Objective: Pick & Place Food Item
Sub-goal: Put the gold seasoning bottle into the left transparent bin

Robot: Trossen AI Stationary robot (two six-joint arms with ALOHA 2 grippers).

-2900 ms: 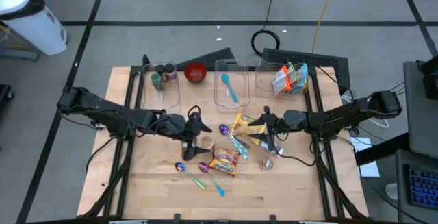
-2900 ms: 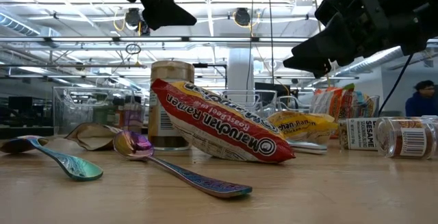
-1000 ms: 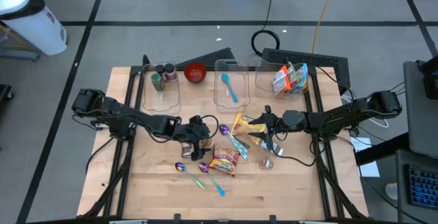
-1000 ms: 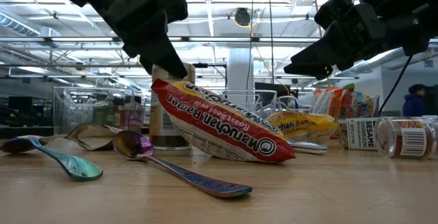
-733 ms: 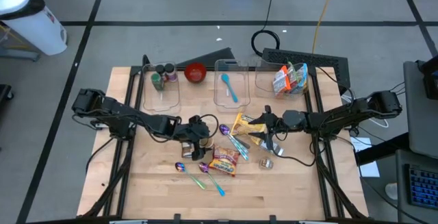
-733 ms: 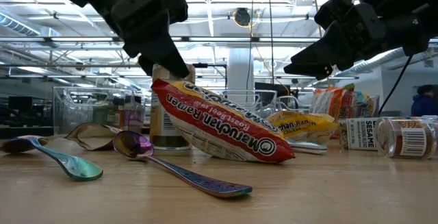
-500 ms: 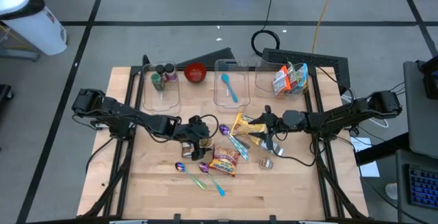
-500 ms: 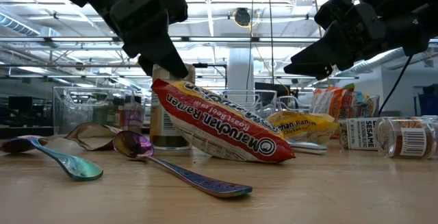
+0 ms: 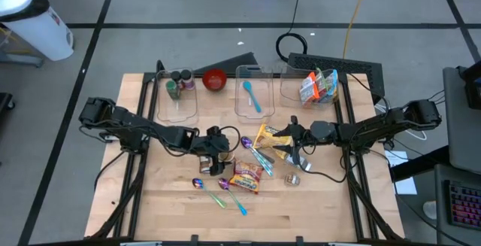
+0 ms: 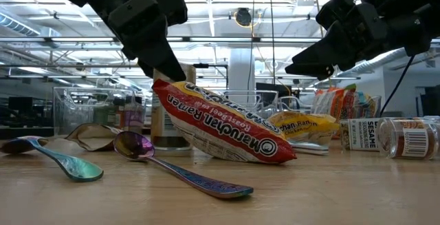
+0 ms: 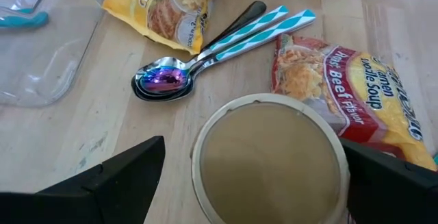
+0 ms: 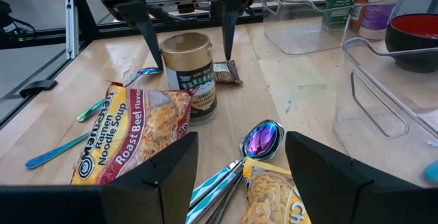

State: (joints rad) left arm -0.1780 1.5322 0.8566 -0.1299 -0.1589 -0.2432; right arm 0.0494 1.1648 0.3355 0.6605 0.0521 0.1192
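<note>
Left wrist camera gives me the clearest look: the left gripper (image 11: pixel 263 176) hangs over the tan-lidded jar (image 11: pixel 268 157), its fingers spread wide on either side of the lid and not touching it. I can't see the jar's body from there, only its top, and the lower edge is cut off. Just beside the jar lies the red ramen packet (image 11: pixel 349 97), partly hidden behind one finger. From the right wrist camera I see the jar (image 12: pixel 189 77) standing upright on the wooden table (image 12: pixel 294 94), the ramen packet (image 12: pixel 130 135) leaning against it, and a small brown wrapper (image 12: pixel 226 72) behind it that I can't read. In the high view the left arm covers the jar only partly.

The right gripper (image 9: pixel 291 145) hovers apart from all this, above the yellow noodle packet (image 9: pixel 268 135); its fingers stand parted with nothing between them. Iridescent spoons (image 11: pixel 164 82) lie stacked between the two packets, with teal striped handles. In the low view the ramen packet (image 10: pixel 220 125) blocks most of the jar.
</note>
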